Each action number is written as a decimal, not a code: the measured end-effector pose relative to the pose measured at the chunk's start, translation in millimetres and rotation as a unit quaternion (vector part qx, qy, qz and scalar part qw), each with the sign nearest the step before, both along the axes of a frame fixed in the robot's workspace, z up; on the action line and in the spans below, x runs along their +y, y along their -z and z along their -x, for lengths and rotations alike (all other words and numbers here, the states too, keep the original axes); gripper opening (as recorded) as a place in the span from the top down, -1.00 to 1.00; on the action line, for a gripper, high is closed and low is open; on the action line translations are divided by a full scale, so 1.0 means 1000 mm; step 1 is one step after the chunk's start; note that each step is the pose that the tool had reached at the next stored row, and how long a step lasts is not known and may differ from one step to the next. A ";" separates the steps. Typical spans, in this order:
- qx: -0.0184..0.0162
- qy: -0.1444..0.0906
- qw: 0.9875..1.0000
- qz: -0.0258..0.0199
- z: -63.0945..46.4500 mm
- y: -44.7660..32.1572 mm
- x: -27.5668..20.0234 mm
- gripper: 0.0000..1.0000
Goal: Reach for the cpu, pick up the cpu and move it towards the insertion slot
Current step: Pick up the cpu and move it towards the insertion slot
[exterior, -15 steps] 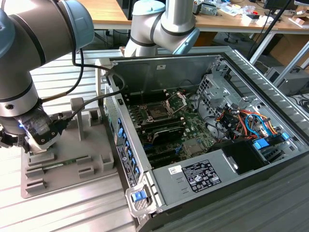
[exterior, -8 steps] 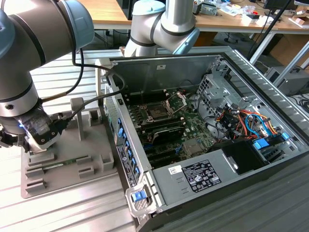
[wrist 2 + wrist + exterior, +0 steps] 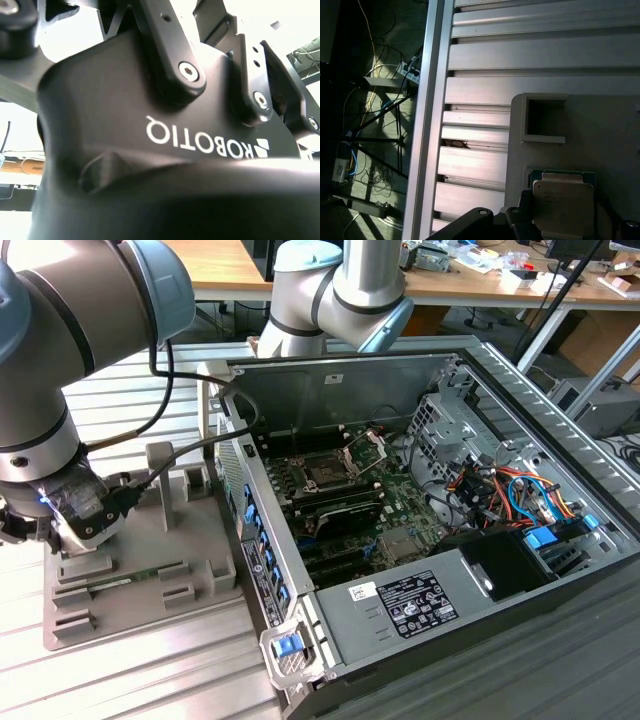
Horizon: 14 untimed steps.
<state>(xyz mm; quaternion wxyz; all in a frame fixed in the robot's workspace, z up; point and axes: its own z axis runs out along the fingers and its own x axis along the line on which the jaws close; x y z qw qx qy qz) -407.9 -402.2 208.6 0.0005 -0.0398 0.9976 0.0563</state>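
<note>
In the first wrist view the cpu (image 3: 563, 207), a small square chip with a pale metal face and a green rim, lies flat in a recess of the grey tray (image 3: 600, 130). My gripper (image 3: 563, 227) is low over it, with dark parts of it close on both sides of the chip. In the exterior view the gripper (image 3: 75, 530) hangs over the far left part of the tray (image 3: 150, 540), hiding the chip. The insertion slot (image 3: 325, 472), a dark square socket in a shiny frame, sits on the motherboard inside the open case, far to the exterior view's right of the gripper.
The open computer case (image 3: 430, 520) lies beside the tray, with its side wall (image 3: 255, 550) between tray and motherboard. A green memory stick (image 3: 130, 580) rests on the tray. An empty square pocket (image 3: 545, 120) lies near the chip. Cables (image 3: 200, 440) run from the arm.
</note>
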 end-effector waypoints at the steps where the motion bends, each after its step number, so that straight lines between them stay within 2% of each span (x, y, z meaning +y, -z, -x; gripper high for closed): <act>1: 0.000 0.000 1.000 -0.001 0.000 0.0000 0.0000 -0.10; 9: 0.000 0.000 1.000 -0.009 0.000 -0.0005 0.0000 -0.10; 14: 0.000 0.000 1.000 -0.011 0.000 -0.0023 0.0000 -0.10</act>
